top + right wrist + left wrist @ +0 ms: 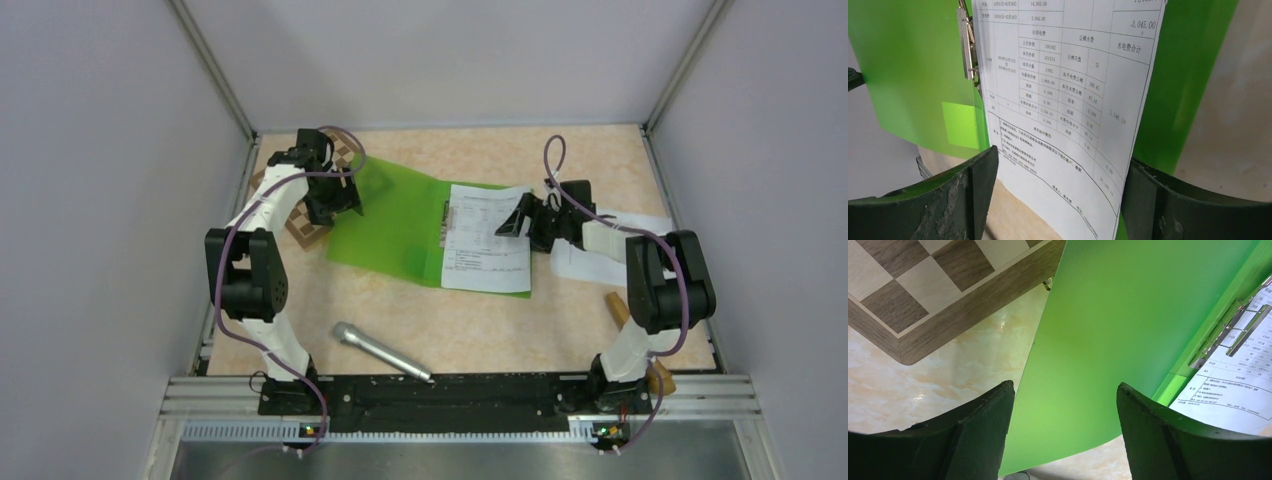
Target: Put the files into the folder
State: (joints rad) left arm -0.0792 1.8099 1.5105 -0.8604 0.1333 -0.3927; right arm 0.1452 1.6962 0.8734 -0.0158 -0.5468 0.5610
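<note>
The green folder [395, 230] lies open in the middle of the table, its left cover curving up at the far left corner. One printed white sheet [487, 238] lies on its right half beside the metal clip [445, 225]. More white sheets [600, 262] lie on the table to the right, partly under the right arm. My left gripper [345, 197] is open over the left cover [1128, 315], holding nothing. My right gripper [515, 226] is open and empty over the sheet's right edge [1068, 100]. The clip [967, 45] and the green cover [913, 65] show in the right wrist view.
A brown checkered board [300, 228] lies under the folder's left edge and shows in the left wrist view [923, 290]. A silver metal cylinder [380, 350] lies at the front middle. A wooden block [620, 305] lies by the right arm. Metal frame rails edge the table.
</note>
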